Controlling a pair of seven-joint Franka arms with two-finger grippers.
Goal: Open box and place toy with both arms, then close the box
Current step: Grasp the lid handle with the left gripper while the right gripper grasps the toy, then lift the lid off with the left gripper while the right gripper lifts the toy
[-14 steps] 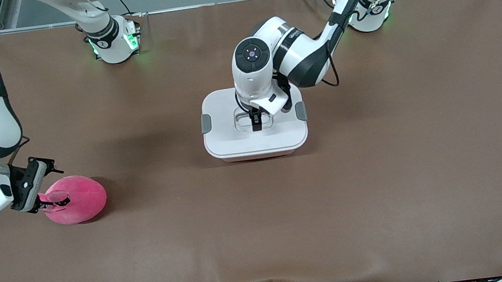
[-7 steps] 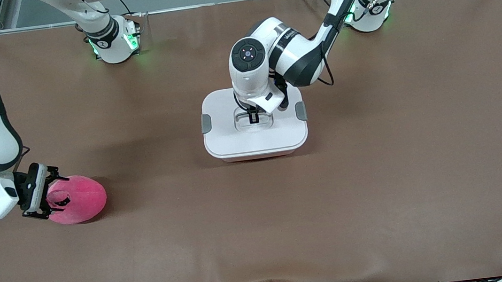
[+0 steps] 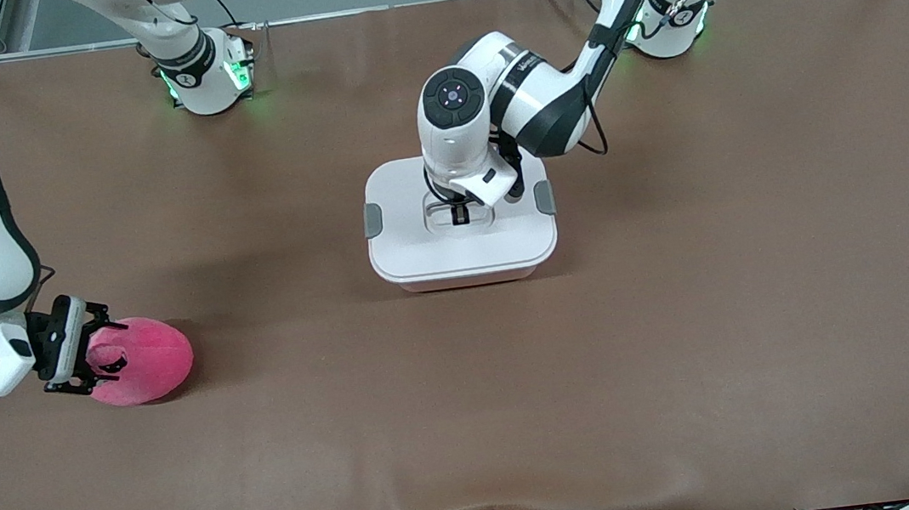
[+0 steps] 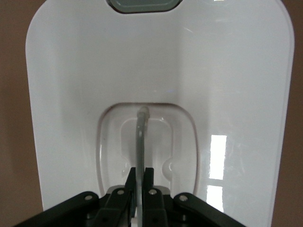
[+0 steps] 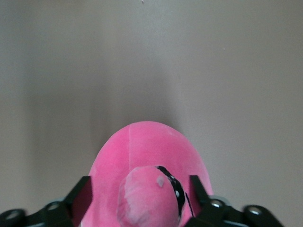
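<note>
Over the past second the left gripper (image 3: 460, 213) has pinched shut on the recessed handle (image 4: 141, 137) of the white-lidded, pink-based plastic box (image 3: 461, 241) mid-desk, ready to lift, while the right gripper (image 3: 100, 357), fingers spread, straddles the round pink plush toy (image 3: 143, 360) near the right arm's end.

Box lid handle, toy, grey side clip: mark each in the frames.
lid handle (image 4: 141, 142): left wrist view, on the thin upright bar in the recess.
toy (image 3: 154, 358): front view, on its plain pink body.
grey side clip (image 3: 373, 221): front view, on the clip toward the right arm's end.
</note>
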